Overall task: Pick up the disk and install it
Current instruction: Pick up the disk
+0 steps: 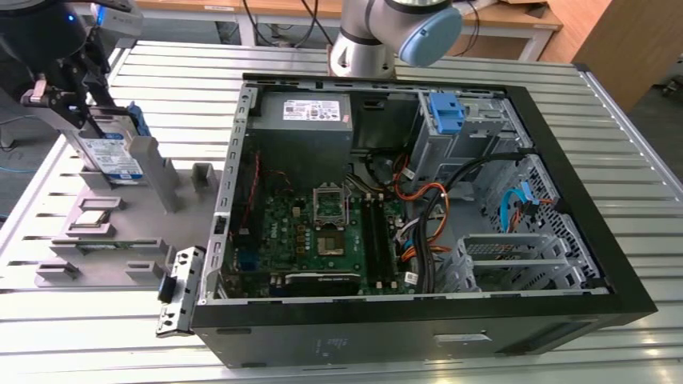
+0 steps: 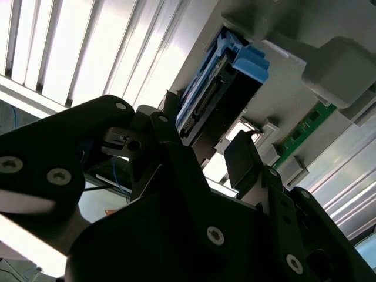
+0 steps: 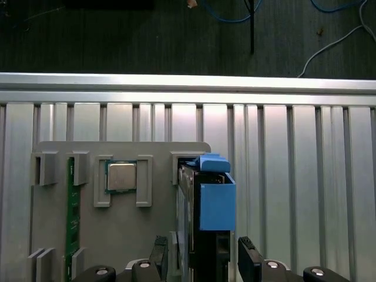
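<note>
The disk (image 1: 114, 157) stands on edge in a slot of the grey fixture (image 1: 139, 240) at the exterior view's left, a silver drive with a blue-and-white label in a blue caddy. My gripper (image 1: 88, 120) has come down over its top end. In both wrist views the black fingers sit on either side of the disk (image 3: 215, 202) with small gaps showing, so the gripper (image 3: 202, 258) is open around it. The second wrist view shows the disk's connector edge (image 2: 205, 100) between the fingers (image 2: 241, 158).
The open computer case (image 1: 581, 208) fills the middle and the exterior view's right, with a grey power supply (image 1: 304, 112) and a blue bracket (image 1: 446, 112) inside. A processor chip (image 3: 121, 175) and a memory stick (image 3: 71, 217) also rest in the fixture. The arm's base (image 1: 369, 40) stands behind the case.
</note>
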